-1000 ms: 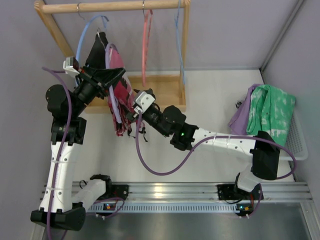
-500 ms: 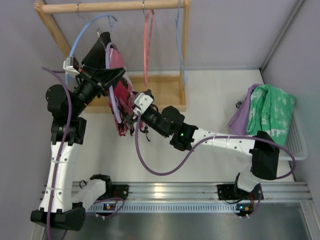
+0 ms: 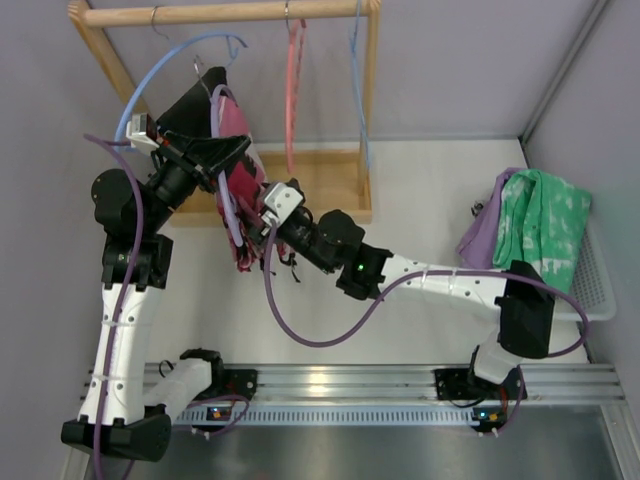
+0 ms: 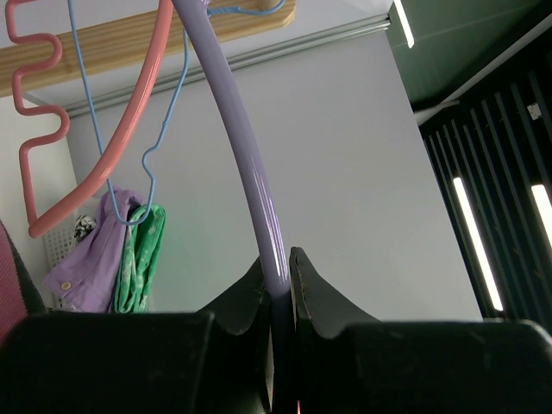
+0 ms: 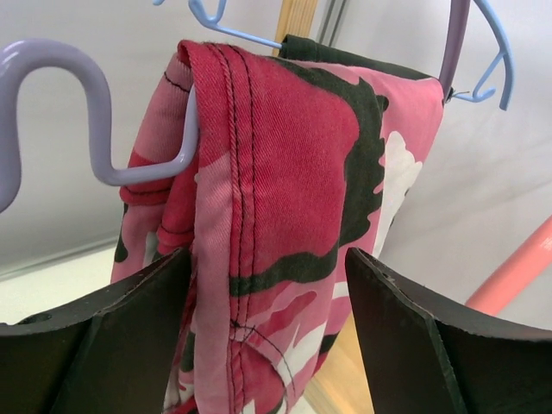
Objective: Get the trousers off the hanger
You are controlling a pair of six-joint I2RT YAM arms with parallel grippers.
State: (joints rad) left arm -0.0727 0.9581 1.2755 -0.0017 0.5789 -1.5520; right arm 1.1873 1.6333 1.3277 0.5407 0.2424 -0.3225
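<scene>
While the left gripper is pinching the lilac hanger hard between its pressed-together fingers, we are watching the right gripper hovering with its jaws spread wide, one finger on either side of the trousers. From the right wrist we are seeing the pink, black and white cloth draping over the hanger's wavy lower bar, folded across it and hanging down between the two open fingers, and it is not looking squeezed. From overhead we are seeing the left arm reaching up under the wooden rail, holding hanger and trousers beside a plain black garment, while the right arm is stretching across the table to meet the cloth low down. We are also catching a light-blue hanger and a salmon-pink hanger dangling from the rail, and a green-and-white cloth sitting in the white basket well apart on the right.
</scene>
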